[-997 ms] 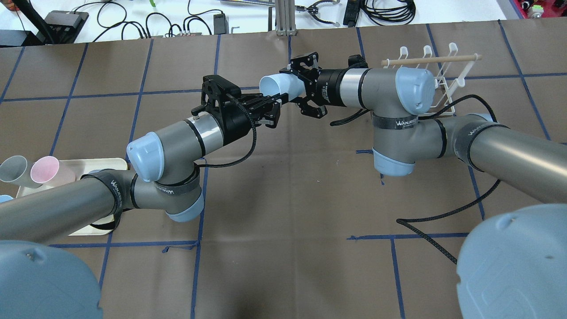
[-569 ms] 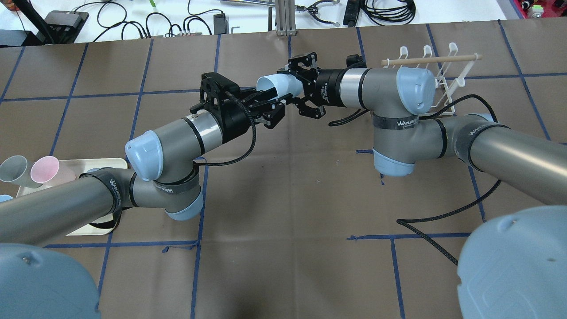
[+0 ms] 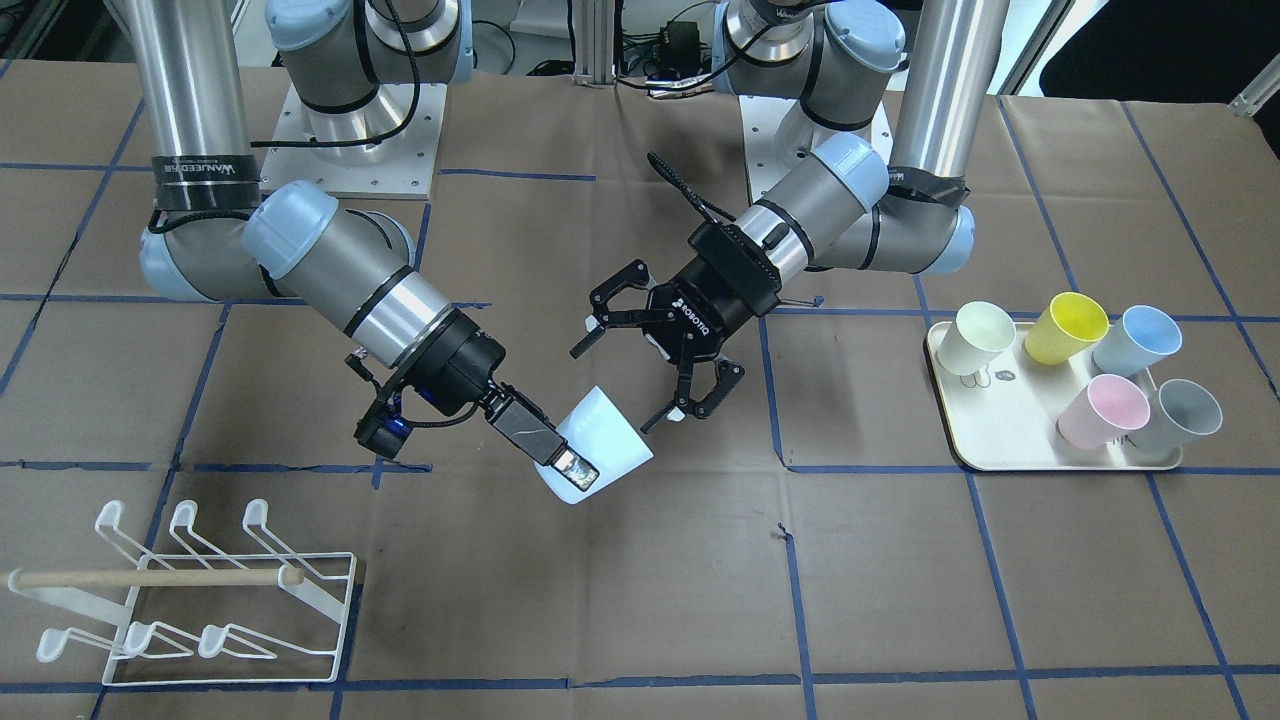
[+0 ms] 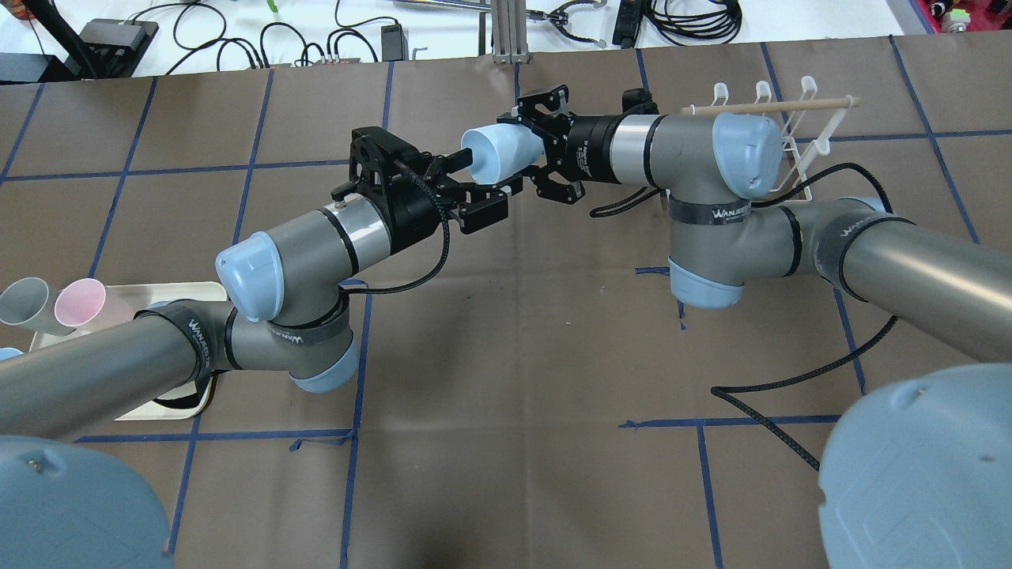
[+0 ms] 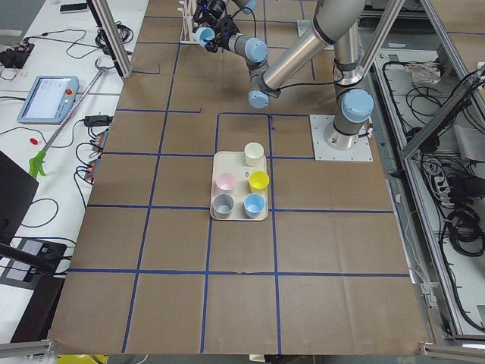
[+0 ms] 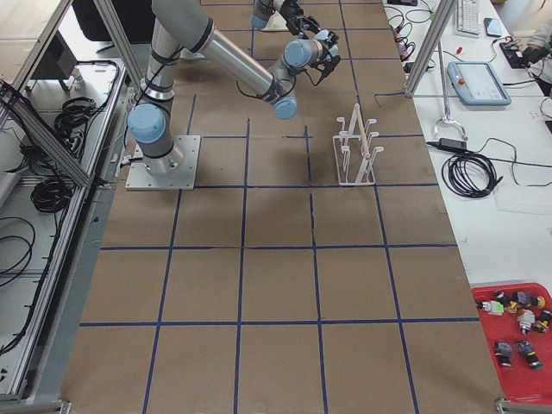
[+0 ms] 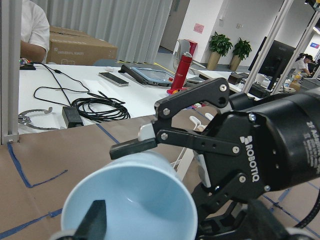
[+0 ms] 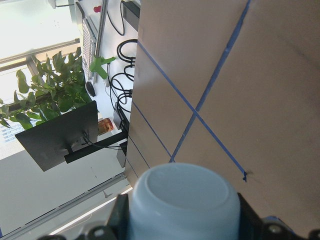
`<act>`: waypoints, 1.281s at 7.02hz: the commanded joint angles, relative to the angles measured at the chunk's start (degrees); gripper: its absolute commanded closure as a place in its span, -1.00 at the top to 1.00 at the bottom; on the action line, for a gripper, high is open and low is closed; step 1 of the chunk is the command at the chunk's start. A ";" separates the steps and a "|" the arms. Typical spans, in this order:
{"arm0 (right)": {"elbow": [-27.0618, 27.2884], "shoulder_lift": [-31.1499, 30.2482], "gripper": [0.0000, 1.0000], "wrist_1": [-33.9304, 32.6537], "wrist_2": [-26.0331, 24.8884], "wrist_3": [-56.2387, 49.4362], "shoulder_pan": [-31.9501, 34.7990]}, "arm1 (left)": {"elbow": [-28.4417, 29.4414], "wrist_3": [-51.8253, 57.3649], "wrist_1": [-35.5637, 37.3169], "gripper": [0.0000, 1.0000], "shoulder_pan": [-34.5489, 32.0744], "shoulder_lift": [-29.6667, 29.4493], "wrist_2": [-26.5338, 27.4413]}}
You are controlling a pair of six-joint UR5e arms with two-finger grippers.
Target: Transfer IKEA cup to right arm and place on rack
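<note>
right gripper (image 3: 565, 465): clamped on pale-blue cup (image 3: 612, 440) | cup: well apart from rack (image 3: 150, 577) | left gripper (image 3: 616, 387): spread wide, empty, beyond cup from rack

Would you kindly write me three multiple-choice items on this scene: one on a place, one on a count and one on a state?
1. Where is the pale-blue cup?
A. on the tray
B. pinched in the right claw, in mid-air
C. in the left claw

2. How many cups stand on the tray?
A. three
B. five
C. seven

3. How is the left claw?
A. open
B. shut on the pale-blue cup
C. shut on the tray

Key:
1 B, the right claw clamps it off the ground.
2 B, cream, yellow, blue, pink and grey show there.
3 A, it is spread wide, gripping nothing.
</note>
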 commanded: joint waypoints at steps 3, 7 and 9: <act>-5.06 -0.44 -0.39 -2.08 -13.90 -25.11 -3.61 | -4.71 0.17 -0.09 0.98 21.57 4.76 -19.68; -5.95 0.00 -0.53 -14.90 -29.22 -55.31 -6.24 | -2.09 0.17 -9.19 0.96 23.91 4.41 -7.13; -6.13 2.27 -0.53 -22.88 -28.97 -69.24 -9.75 | 3.86 0.44 -25.92 0.97 19.81 4.75 4.81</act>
